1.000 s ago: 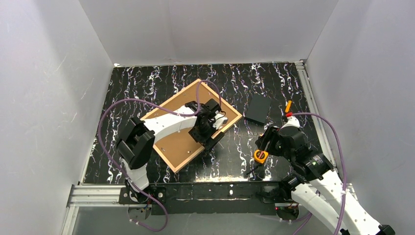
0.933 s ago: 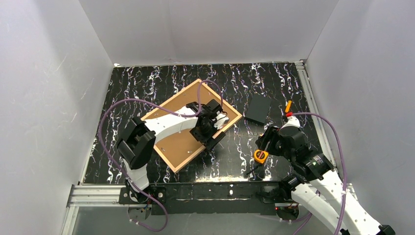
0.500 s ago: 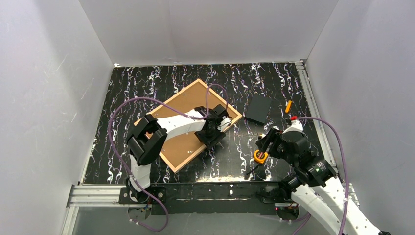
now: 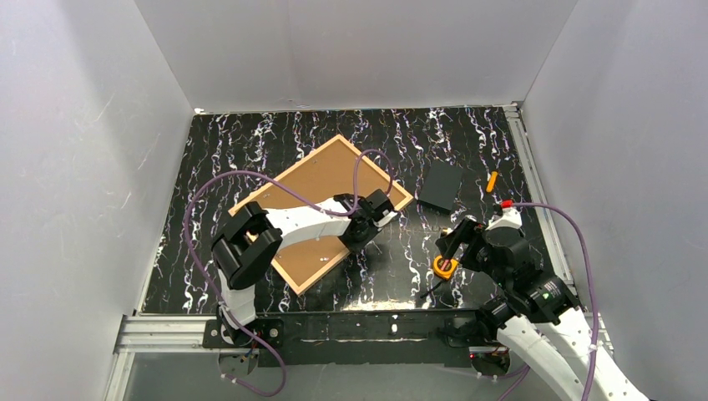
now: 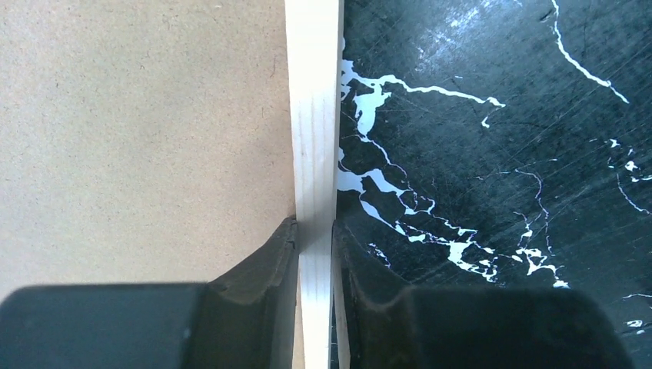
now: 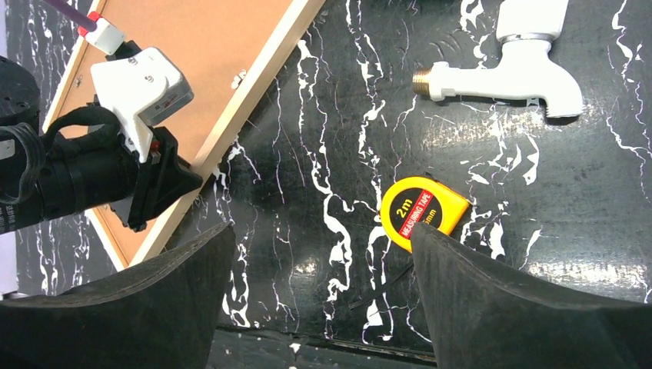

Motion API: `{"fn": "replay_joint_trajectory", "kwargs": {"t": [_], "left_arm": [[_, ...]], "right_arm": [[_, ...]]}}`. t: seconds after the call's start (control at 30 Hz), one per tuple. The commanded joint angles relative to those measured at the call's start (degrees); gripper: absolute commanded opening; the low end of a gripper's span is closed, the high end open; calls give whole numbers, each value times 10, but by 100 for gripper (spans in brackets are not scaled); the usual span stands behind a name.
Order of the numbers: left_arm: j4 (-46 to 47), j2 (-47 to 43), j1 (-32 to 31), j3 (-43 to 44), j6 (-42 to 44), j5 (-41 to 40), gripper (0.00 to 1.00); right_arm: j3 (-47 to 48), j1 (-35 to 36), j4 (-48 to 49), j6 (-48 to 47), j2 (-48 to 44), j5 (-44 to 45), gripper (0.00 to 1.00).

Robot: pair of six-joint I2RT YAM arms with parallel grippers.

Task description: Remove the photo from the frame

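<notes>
The left pincer was clamped on the near-right strip of the frame; frame and photo lay back-up, centre-left on the table. The right pincer gaped wide over a tape measure.

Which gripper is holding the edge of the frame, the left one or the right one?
The left gripper clamps the frame strip; the right gripper hangs open near the tape measure.

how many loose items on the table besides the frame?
4: black rectangle right of the frame, orange stick further right, tape measure and white tap by the right gripper. Others may be hidden.
</notes>
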Motion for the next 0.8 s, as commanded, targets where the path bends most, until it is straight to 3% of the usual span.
{"fn": "replay_joint_trajectory", "kwargs": {"t": [0.0, 0.13, 0.37, 0.6, 0.77], "left_arm": [[-61, -21, -1, -26, -21, -9, 0], [-95, -55, 0, -22, -46, -6, 0], [-180, -124, 0, 7, -99, 19, 0], [-226, -172, 0, 23, -135, 67, 0], [-251, -183, 0, 33, -137, 77, 0]], "right_arm": [[-1, 3, 9, 10, -8, 13, 93], [-11, 2, 26, 33, -13, 12, 98], [-34, 1, 116, 74, 21, -30, 98], [-16, -23, 271, 100, 143, -142, 98], [-28, -67, 413, 148, 245, -277, 98]]}}
